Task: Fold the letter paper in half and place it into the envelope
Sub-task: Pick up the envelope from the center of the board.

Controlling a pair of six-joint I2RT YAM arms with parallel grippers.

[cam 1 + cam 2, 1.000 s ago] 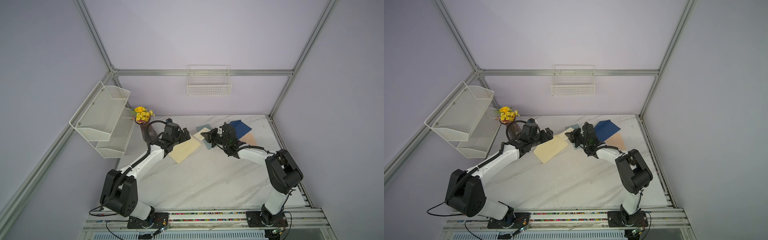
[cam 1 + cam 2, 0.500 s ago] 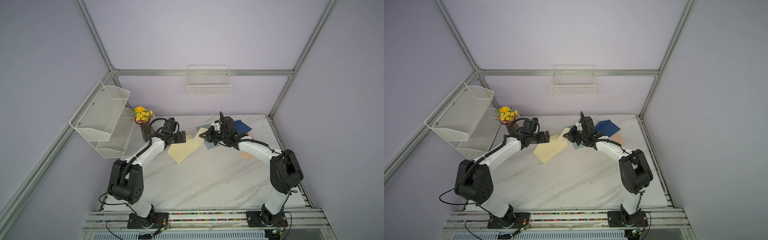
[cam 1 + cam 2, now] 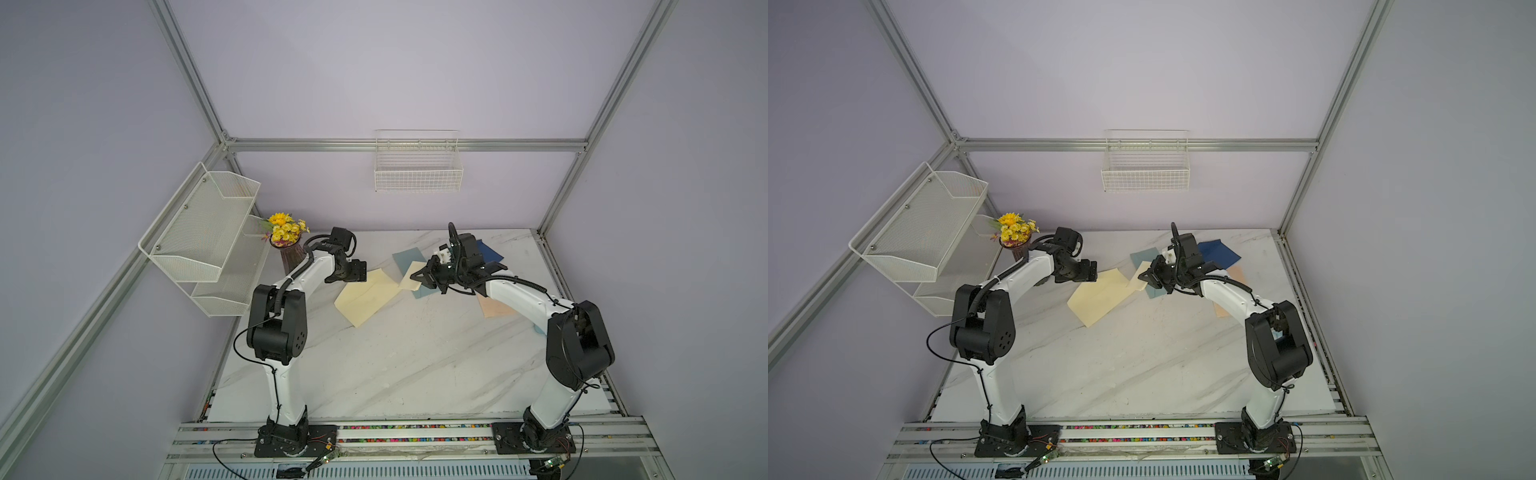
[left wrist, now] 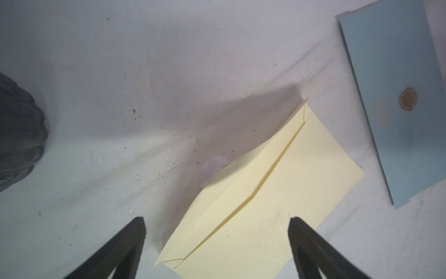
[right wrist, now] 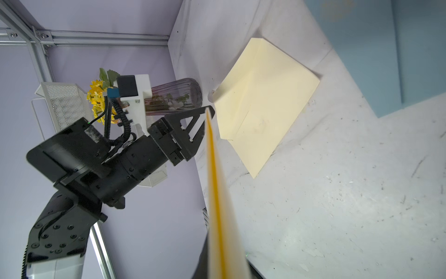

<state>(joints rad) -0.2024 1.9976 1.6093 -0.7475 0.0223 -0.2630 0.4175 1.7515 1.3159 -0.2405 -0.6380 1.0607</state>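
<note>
The fold looks done. The right gripper (image 3: pixel 420 277) is pinched tight on the cream letter paper (image 3: pixel 409 275), which shows edge-on as a doubled sheet in the right wrist view. The paper is lifted off the counter (image 3: pixel 395 365), just beside a corner of the cream envelope (image 3: pixel 368 297). The envelope lies flat on the counter, with nothing in it that I can see. The left gripper (image 4: pixel 216 222) hovers over the envelope's flap edge, jaws spread wide and empty. By my judgement, what remains is to open the envelope's mouth and slide the paper in.
</note>
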